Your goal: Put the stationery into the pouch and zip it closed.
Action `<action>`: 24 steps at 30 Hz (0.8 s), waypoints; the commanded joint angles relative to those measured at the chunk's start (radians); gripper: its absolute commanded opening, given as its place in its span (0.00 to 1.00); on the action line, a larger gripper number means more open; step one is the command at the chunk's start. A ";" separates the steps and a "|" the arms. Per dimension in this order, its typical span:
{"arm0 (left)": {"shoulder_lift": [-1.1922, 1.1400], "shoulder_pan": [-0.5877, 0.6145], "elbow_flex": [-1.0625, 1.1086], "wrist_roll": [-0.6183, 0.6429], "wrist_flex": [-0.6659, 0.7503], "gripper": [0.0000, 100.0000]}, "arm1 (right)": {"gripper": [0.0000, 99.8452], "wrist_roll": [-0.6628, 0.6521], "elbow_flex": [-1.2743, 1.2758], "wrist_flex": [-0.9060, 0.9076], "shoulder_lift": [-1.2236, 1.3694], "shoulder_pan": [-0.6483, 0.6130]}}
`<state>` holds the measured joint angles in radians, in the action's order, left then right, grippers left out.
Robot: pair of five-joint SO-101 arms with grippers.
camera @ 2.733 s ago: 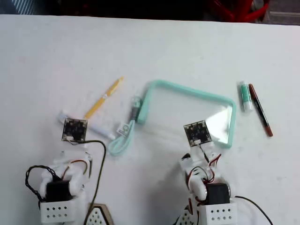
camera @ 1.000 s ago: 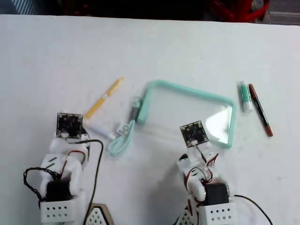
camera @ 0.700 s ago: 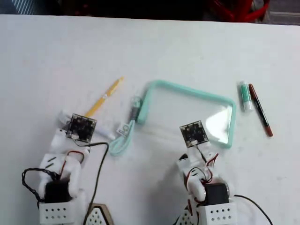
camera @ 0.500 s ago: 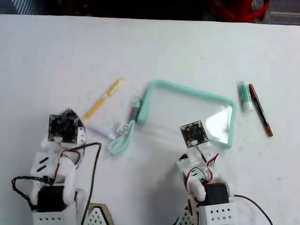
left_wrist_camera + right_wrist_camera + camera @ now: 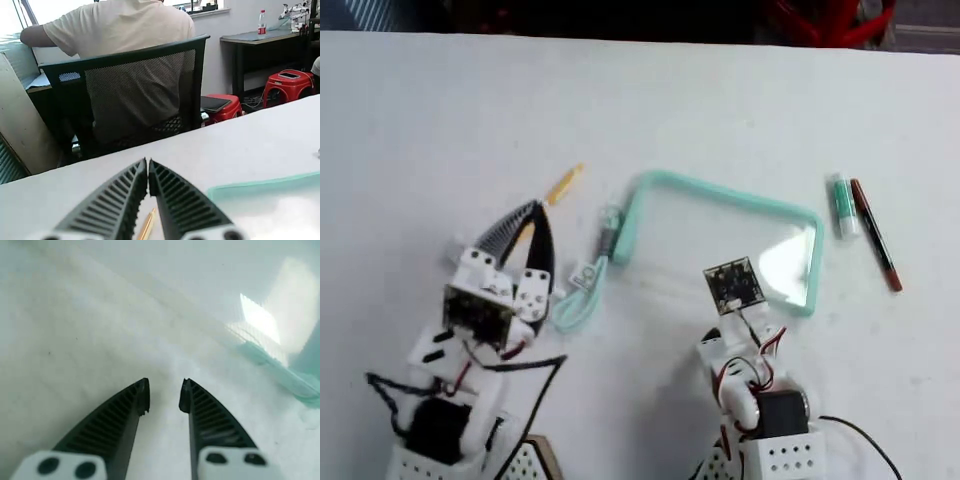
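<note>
The clear pouch (image 5: 720, 240) with a mint green edge lies flat at the table's middle, its zipper strap (image 5: 575, 300) trailing toward the left arm. My left gripper (image 5: 537, 207) is raised and shut on nothing, tips together (image 5: 148, 162), pointing out over the yellow pencil (image 5: 563, 184), which also peeks out below the fingers (image 5: 146, 227). My right gripper (image 5: 163, 396) hangs open just above the pouch's near side, by the mint edge (image 5: 280, 375), with nothing between its fingers. A green glue stick (image 5: 842, 205) and a red pen (image 5: 875, 235) lie beyond the pouch's right end.
A small grey piece (image 5: 610, 228) sits at the pouch's left end. The left arm's body (image 5: 480, 300) covers the table where a white pen lay. Bare white table (image 5: 640, 100) stretches to the far edge.
The left arm has swung up and tilted back, so its gripper now points out across the table above the pencil. The right arm has stayed still.
</note>
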<state>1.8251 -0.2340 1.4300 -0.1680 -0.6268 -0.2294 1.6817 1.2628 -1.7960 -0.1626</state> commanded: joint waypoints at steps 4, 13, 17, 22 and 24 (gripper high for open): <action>-0.001 0.070 0.213 -0.020 0.209 0.03 | 0.12 -0.005 0.009 0.005 -0.005 -0.008; -0.001 0.114 0.222 -0.011 0.226 0.03 | 0.12 -0.003 0.009 0.002 -0.005 -0.008; -0.001 0.114 0.224 -0.009 0.224 0.03 | 0.12 -0.005 0.009 0.005 -0.005 -0.001; -0.001 0.114 0.224 -0.009 0.190 0.03 | 0.01 -0.006 0.009 -0.001 -0.004 0.082; -0.001 0.110 0.224 -0.009 0.172 0.03 | 0.05 -0.011 0.009 -0.001 -0.005 0.104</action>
<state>1.8159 -0.1250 1.6571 -0.1772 -0.4411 -0.2294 1.6817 1.2628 -1.7960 -0.0951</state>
